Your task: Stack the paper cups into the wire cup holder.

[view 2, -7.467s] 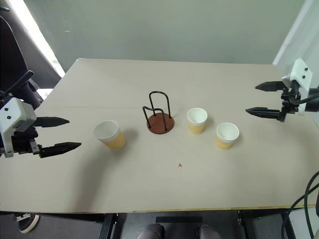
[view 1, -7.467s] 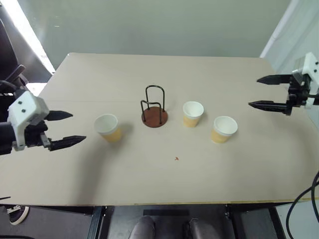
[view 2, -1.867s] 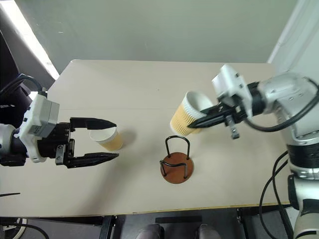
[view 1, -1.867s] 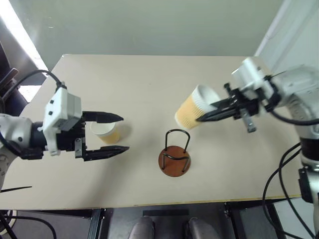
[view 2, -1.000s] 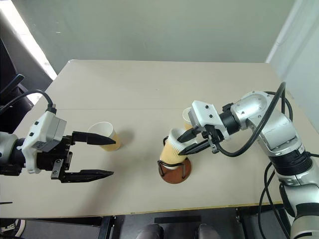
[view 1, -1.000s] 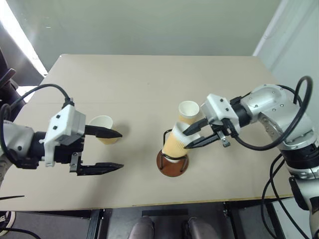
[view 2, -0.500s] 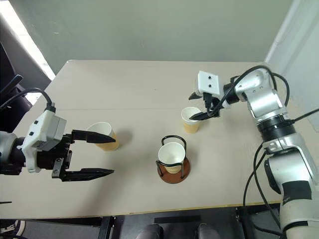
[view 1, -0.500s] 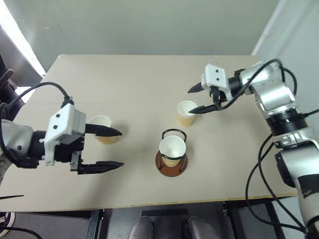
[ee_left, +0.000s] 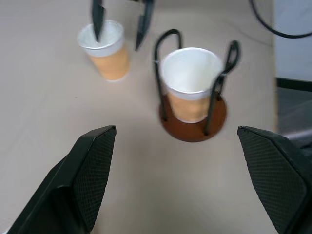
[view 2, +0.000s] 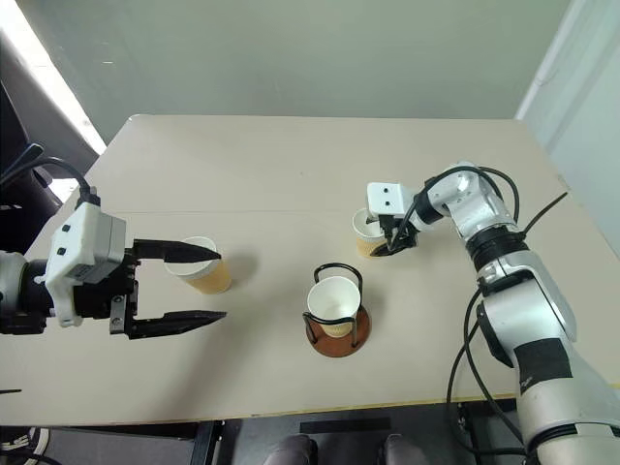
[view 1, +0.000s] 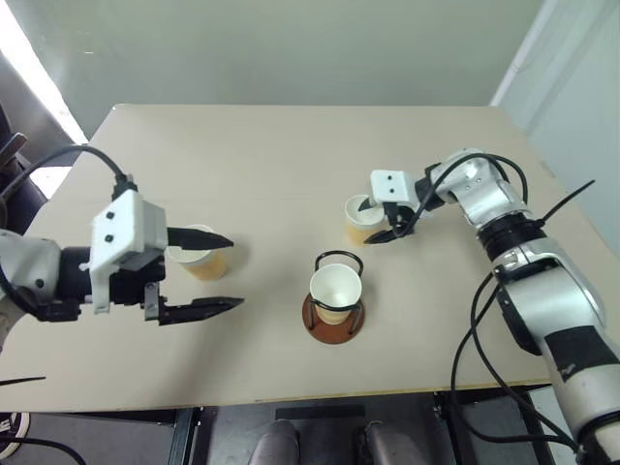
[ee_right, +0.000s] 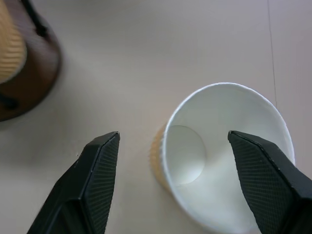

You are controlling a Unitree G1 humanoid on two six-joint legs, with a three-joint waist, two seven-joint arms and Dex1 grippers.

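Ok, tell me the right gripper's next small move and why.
Probably close on the cup. The right gripper is open, one finger inside the rim and one outside the wall, while the holder has one cup so far.

My fingers [ee_right: 100, 180] are matt black plastic with a fine cross-hatched grip texture. The cups [ee_left: 108, 51] are paper: smooth white inside, ribbed pale orange outside. The holder [ee_left: 194, 119] pairs thin, glossy black wire with a matt reddish-brown disc base. The table [view 1: 291, 155] is a smooth, matt beige board. My wrist housings [view 1: 124, 232] are white plastic.
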